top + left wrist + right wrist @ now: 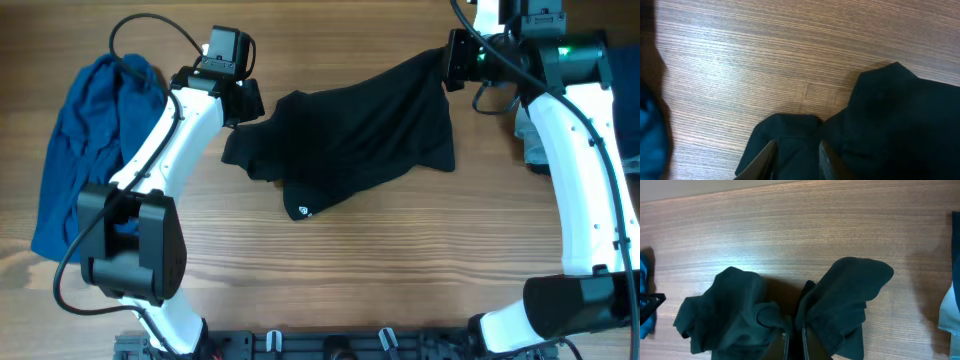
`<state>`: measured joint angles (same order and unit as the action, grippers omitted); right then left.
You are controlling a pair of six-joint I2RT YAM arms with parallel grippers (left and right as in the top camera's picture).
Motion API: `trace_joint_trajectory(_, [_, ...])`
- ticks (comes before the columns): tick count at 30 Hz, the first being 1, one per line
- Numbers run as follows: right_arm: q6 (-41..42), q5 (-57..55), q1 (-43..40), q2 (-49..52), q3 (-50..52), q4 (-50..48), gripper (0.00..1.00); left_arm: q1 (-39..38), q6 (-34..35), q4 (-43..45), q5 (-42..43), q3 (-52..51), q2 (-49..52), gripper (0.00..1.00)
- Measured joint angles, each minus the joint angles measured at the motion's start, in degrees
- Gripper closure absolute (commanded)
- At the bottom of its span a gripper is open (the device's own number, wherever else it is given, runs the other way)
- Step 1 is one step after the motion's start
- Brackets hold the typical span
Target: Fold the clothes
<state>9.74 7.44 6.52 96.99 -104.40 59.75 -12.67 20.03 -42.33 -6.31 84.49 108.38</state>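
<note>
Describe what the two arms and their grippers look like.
The left arm and right arm are alike: white links, black joint housings. A black cable loops off the left arm's wrist; a green light glows near the right's. The left gripper and right gripper have dark fingers.

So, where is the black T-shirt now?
In the overhead view the black T-shirt lies centrally, right of the blue garment, its right edge held by the right end effector.
</note>
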Motion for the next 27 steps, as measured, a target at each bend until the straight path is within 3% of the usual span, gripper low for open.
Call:
trace_joint_trajectory(14, [-0.02,0.00,0.00,0.22,0.00,-0.04,0.96,-3.50,-0.02,3.93,7.93,0.00,1.42,0.71])
trace_joint_trajectory(27, [-0.02,-0.22,0.00,0.31,0.00,-0.07,0.96,-5.60,-0.90,3.80,7.93,0.00,8.35,0.58])
